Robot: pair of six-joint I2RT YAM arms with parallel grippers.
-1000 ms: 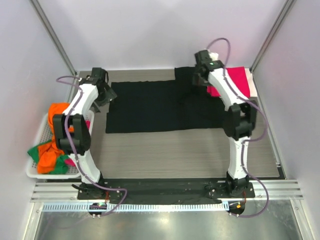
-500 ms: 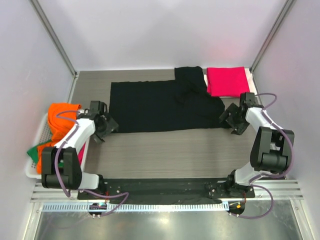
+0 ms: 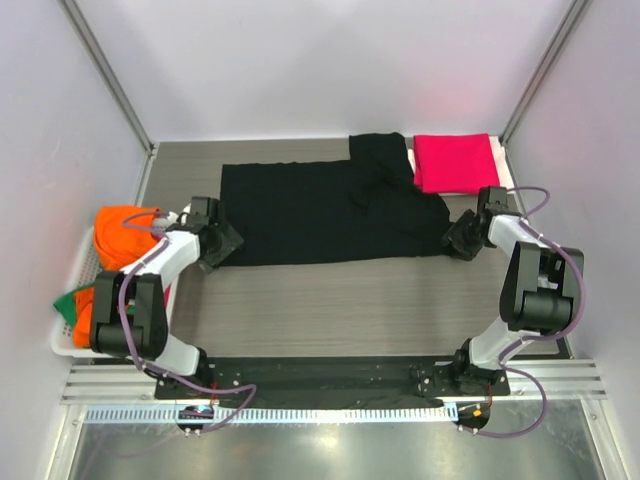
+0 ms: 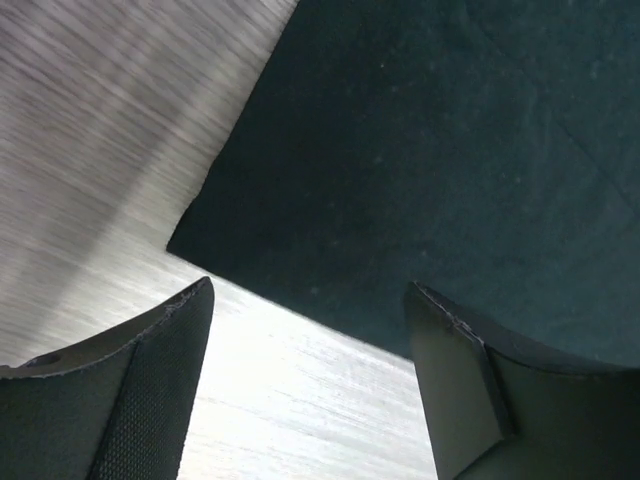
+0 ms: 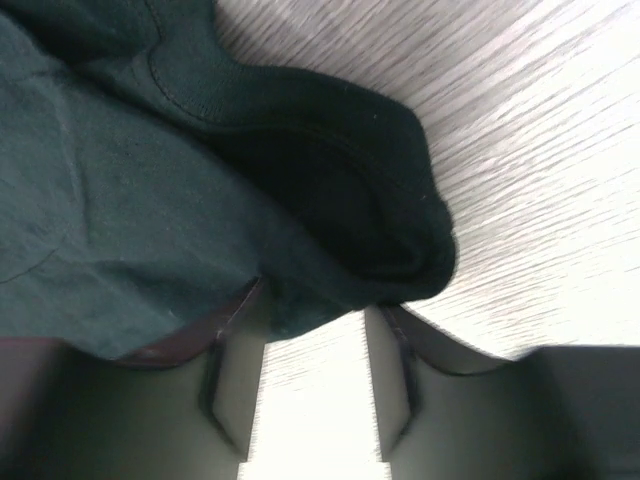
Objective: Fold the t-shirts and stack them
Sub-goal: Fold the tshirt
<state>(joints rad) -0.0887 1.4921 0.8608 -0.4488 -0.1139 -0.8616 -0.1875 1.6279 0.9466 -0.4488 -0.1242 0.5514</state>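
From above, you have the black t-shirt (image 3: pixel 330 212) spread flat across the far middle of the table (image 3: pixel 350 300), one sleeve reaching toward the far edge. Just right of that sleeve lies the folded crimson-pink t-shirt (image 3: pixel 455 162) in the far right corner. At the left edge, the white mesh basket (image 3: pixel 62 340) holds an orange t-shirt (image 3: pixel 118 232) and a green t-shirt (image 3: pixel 66 302). Your left gripper (image 3: pixel 222 243) sits at the black shirt's near left corner and your right gripper (image 3: pixel 458 237) at its right edge.

In the left wrist view, your left gripper (image 4: pixel 310 300) has its jaws wide apart and grips nothing. The shirt's corner lies just ahead of the fingers (image 4: pixel 150 390) on bare table.

In the right wrist view, your right gripper (image 5: pixel 315 300) shows only a narrow gap with bright table in it. The shirt's bunched hem (image 5: pixel 330 180) reaches the fingertips (image 5: pixel 235 360); you cannot tell whether cloth is pinched
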